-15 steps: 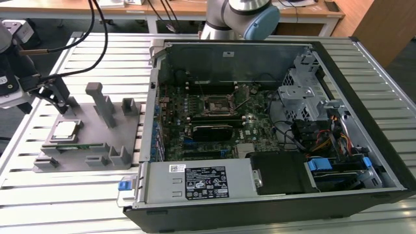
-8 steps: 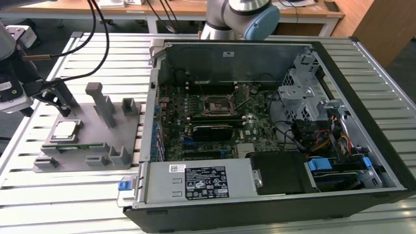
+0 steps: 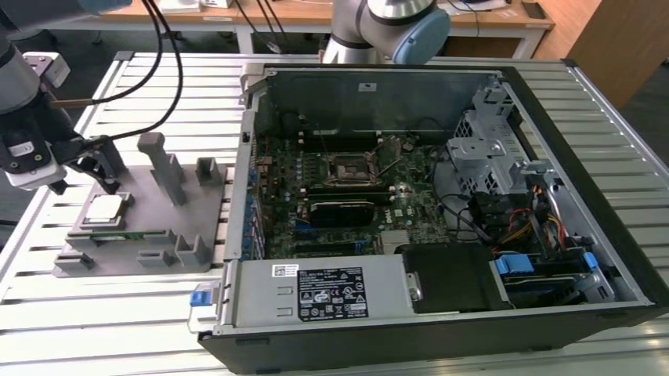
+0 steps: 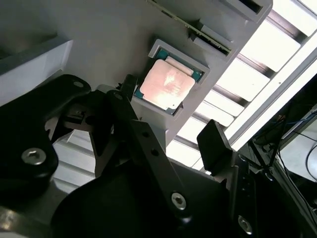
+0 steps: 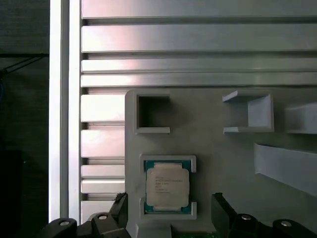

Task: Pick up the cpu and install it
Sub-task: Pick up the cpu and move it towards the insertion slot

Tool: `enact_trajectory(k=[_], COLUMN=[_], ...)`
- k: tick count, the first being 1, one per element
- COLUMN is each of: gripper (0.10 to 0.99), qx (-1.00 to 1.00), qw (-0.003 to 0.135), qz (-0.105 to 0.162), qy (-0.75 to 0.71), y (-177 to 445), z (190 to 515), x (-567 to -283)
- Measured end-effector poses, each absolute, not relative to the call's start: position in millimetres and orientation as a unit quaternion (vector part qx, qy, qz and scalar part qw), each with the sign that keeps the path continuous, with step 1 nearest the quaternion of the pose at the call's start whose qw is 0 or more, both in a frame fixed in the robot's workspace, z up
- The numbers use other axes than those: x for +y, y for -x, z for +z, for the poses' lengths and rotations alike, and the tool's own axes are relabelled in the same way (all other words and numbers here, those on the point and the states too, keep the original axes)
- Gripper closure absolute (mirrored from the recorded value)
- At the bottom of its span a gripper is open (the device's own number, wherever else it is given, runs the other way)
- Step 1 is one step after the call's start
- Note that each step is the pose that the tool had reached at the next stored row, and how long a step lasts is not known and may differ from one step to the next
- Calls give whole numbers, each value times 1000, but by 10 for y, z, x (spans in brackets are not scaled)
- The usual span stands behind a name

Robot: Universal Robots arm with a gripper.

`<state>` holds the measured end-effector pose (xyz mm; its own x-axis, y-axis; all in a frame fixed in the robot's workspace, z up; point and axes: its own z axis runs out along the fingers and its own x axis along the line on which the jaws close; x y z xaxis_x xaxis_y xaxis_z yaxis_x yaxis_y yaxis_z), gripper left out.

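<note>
Silvery-grey metal faces up on the cpu [image 3: 105, 208] [image 4: 167, 84] [image 5: 167, 185], which lies flat in a square, teal-edged pocket of the grey plastic fixture [image 3: 157, 213] [image 4: 99, 39] [image 5: 218, 163]. In the exterior view the fixture sits on the slatted aluminium table [image 3: 125, 313] at nine o'clock from the open computer case [image 3: 544, 102], well apart from the socket frame [image 3: 348, 168] on the motherboard inside it.

My gripper [image 3: 84, 184] [image 4: 171, 106] [image 5: 169, 198] hangs over the fixture, at about eleven o'clock from the cpu in the exterior view and just above it. My jaws stand apart and grip nothing. In both wrist views one black finger sits to each side of the pocket, with the chip in the gap between them. I cannot tell whether a fingertip brushes the pocket's rim.

A narrow green memory stick [image 3: 117, 235] lies on edge in a slot of the fixture, just beside the cpu at six o'clock in the exterior view.
</note>
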<state>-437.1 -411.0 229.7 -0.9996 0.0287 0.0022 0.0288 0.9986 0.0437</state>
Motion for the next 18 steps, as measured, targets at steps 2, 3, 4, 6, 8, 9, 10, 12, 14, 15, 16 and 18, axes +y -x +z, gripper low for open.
enact_trajectory(k=[2,3,4,6,8,9,10,12,14,15,16,18], gripper=[322,322,322,337,404,404,404,404,404,404,404,404], qx=[-1000,-1000,-1000,-1000,-1000,-1000,-1000,-1000,-1000,-1000,-1000,-1000], qw=[1,1,0,0,0,0,0,0,0,0,0,0], qz=[-22,-22,-22,-22,-22,-22,-22,-22,-22,-22,-22,-22], qy=[14,14,14,14,14,14,14,14,14,14,14,14], y=[4370,4370,4370,4370,4370,4370,4370,4370,4370,4370,4370,4370], z=[2261,2243,2225,2198,2176,2164,2150,2113,2077,2060,2042,2010], x=[-4113,-4113,-4114,-4115,-4116,-4116,-4116,-4116,-4116,-4116,-4116,-4116])
